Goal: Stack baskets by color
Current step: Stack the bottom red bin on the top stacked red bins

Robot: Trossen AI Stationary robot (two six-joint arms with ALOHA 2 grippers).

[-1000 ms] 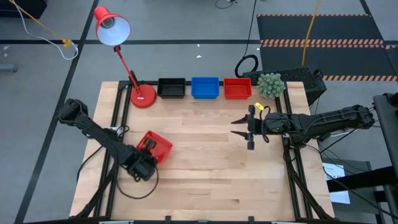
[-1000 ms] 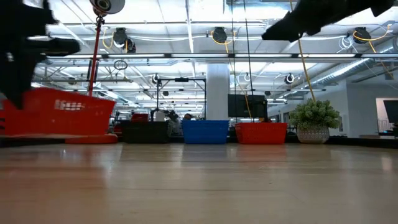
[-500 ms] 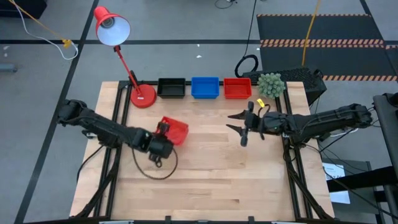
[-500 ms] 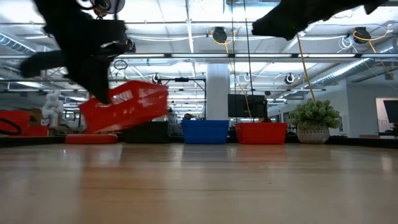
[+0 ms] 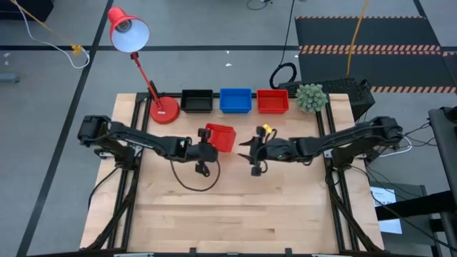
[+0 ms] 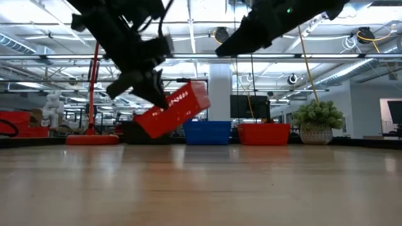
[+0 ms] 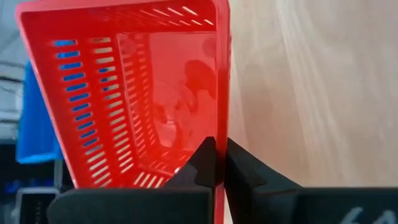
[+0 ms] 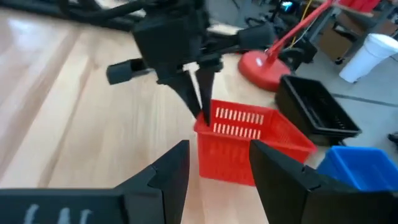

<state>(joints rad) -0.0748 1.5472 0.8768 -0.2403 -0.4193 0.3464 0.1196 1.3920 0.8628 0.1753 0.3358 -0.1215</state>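
left claw (image 5: 208, 146): clenched on one wall of the red basket (image 5: 221, 138); fingers (image 7: 214, 163) pinch the rim, one inside, one outside. Sits mid-counter, a bit twd the far edge.
carried basket: off the counter (image 5: 235, 207), tilted, open side facing up and roughly twd the left claw. Low view shows it airborne, one end dipped (image 6: 173, 112). Hangs in front of the far-edge row, approx btwn black and blue baskets as seen from above.
right claw (image 5: 252, 151): released, fingers spread, nothing btwn them. Near counter centre, just beside the carried basket, pointing at it, not touching. Its wrist cam looks past both fingers (image 8: 169, 171) straight at the basket (image 8: 249, 142).
far-edge row: black basket (image 5: 197, 101), blue basket (image 5: 235, 101), second red basket (image 5: 272, 101), side by side along the far edge, flat on the counter, each looks empty.
lamp (image 5: 130, 32): red; round base (image 5: 164, 111) on the counter's far-left part, just beside the black basket.
plant (image 5: 310, 97): small green, far-right corner, next to the second red basket.
cable (image 5: 187, 180): dark loop hanging under the left arm, above the wood.
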